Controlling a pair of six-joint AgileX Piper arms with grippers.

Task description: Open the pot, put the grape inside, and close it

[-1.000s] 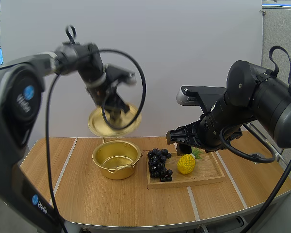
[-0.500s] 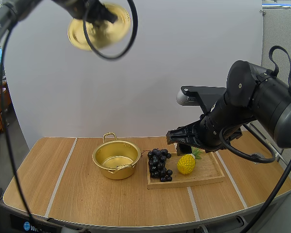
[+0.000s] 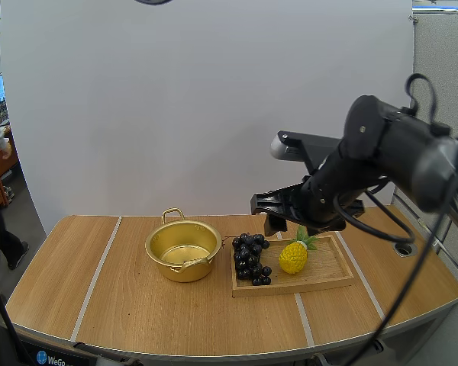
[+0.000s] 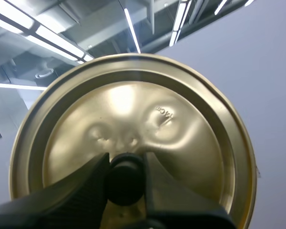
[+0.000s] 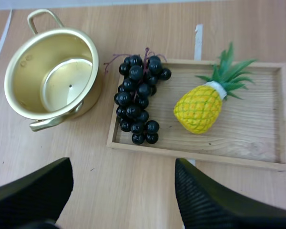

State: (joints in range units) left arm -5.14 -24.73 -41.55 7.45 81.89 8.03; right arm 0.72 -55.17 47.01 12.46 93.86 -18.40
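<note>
Table (image 3: 175,313) carries one open gold metal pot (image 3: 185,271) beside one wooden tray (image 3: 328,263) holding one dark grape bunch (image 3: 249,257) and one yellow toy pineapple (image 3: 292,258). Left gripper (image 4: 125,162) clamps one gold lid's (image 4: 133,109) black knob (image 4: 125,179). Right gripper (image 5: 121,167) hangs spread above the table.

Shiny gold pot (image 3: 185,264); gold lid (image 4: 133,124) with black knob (image 4: 125,175). Beside the pot, black grapes (image 3: 250,259), yellow green-topped pineapple (image 3: 292,258), pale wooden tray (image 3: 330,268).

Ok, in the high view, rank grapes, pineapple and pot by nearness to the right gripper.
1. Grapes and pineapple, on the tray below the right gripper: too close to call.
2. Pot, farthest, off to the left on the table.
</note>
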